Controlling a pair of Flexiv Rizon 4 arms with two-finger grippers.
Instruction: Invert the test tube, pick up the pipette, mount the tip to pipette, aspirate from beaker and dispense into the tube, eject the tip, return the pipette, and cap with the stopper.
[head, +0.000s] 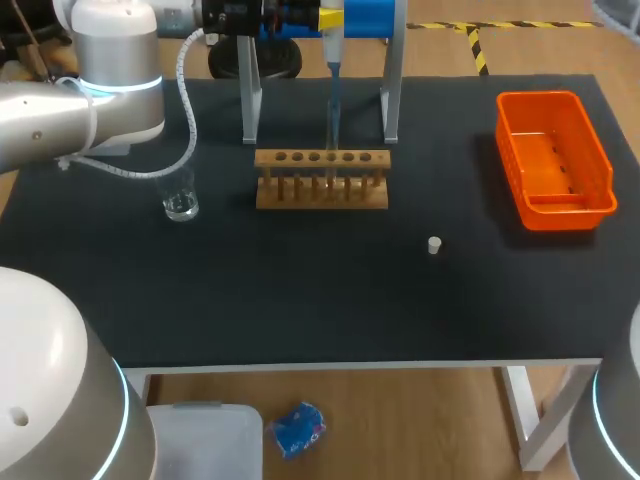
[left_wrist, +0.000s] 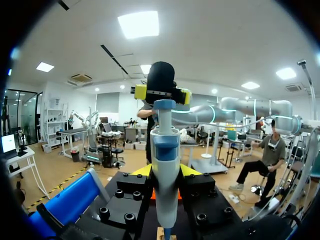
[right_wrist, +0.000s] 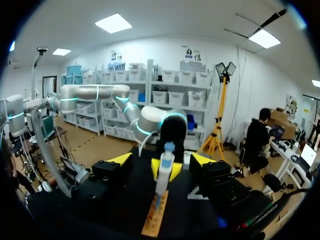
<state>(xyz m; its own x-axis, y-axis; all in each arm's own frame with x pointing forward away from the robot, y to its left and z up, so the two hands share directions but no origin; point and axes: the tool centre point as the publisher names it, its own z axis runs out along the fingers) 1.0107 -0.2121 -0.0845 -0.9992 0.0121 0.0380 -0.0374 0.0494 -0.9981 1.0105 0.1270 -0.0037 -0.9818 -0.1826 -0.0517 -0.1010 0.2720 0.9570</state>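
Left gripper (left_wrist: 165, 171) clenched on pipette (left_wrist: 165, 147) above rack (head: 321, 190); right gripper (right_wrist: 162, 160) released, empty. Stopper (head: 434, 245) lies loose: capping, probably more than 1 step, left.

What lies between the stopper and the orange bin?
Nothing: in the head view only bare black table separates the stopper and the orange bin.

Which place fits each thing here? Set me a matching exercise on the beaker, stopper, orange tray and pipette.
Things: 1 beaker; 2 stopper; 3 orange tray; 4 pipette.
Places: A in the left gripper, above the rack; B nearer than the rack, to its right; C far right; D left of the rack.
Pairs: 1-D; 2-B; 3-C; 4-A.
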